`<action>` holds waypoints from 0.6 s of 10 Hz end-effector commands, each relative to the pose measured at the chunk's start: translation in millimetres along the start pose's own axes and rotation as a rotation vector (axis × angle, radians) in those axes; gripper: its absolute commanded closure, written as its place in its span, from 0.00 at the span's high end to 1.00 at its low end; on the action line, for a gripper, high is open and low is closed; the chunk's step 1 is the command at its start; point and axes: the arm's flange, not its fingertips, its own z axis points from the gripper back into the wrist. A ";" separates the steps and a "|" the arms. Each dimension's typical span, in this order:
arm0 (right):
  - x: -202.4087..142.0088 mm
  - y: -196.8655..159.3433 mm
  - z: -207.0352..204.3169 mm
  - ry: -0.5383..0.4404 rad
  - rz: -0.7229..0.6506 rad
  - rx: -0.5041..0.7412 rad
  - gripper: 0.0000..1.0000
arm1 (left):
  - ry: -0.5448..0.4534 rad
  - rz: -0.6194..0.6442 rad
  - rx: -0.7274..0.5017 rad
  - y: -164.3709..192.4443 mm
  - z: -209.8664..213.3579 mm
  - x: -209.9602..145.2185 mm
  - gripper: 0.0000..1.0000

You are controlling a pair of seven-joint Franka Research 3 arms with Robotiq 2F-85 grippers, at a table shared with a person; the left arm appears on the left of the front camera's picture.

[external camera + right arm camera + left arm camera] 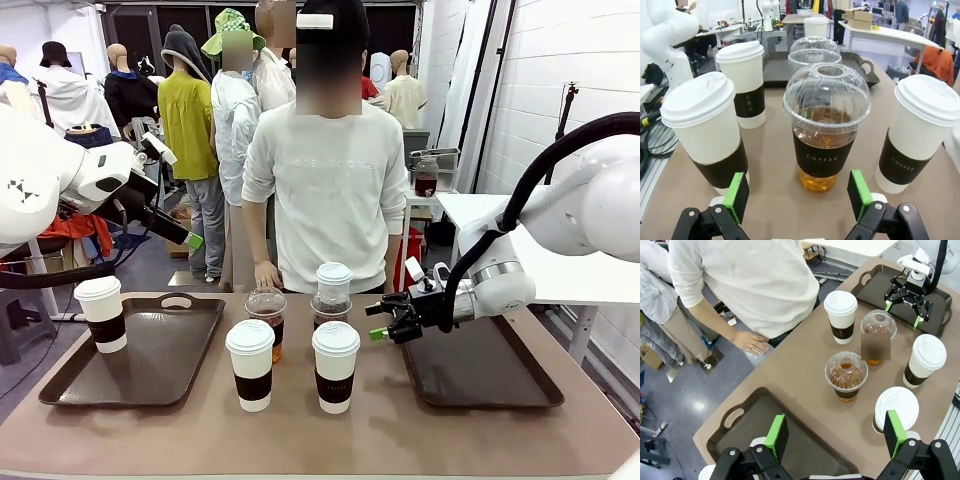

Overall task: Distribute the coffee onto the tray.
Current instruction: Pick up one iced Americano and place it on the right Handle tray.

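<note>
My right gripper (799,192) sits closest in its own wrist view. The green pads are spread wide with nothing between them, and dead ahead an iced cup (826,130) stands on the table (775,165). It has a white cup (705,130) close on either side, so it's a tight lane.

Where I reckon things stand: one white cup is on the left tray (165,360), the right tray (500,375) is bare, and the other five cups are bunched mid-table. So I'd say I'm lining up to grab this iced cup. Next I need to slide straight forward until the pads flank the sleeve, then squeeze gently, because clear plastic probably gives. After that it's lift clear of the neighbours and swing over to the right tray.

The wrist view gives me the centring but not the gap. The front view shows I'm near the cup, not around it yet. My left gripper (835,432) hangs over the left tray, jaws also apart. Its top-down view shows the whole cluster, plus the person's hand (752,342) resting at the far table edge.
</note>
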 end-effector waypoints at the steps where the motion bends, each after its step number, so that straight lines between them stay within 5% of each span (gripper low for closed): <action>1: 1.2 0.0 0.7 0.000 0.003 -0.001 1.00 | -0.009 0.002 -0.014 1.3 -0.1 0.0 1.00; 6: -13.5 -7.3 -20.2 -0.054 0.030 -0.010 1.00 | -0.009 0.002 -0.014 1.3 -0.1 0.0 1.00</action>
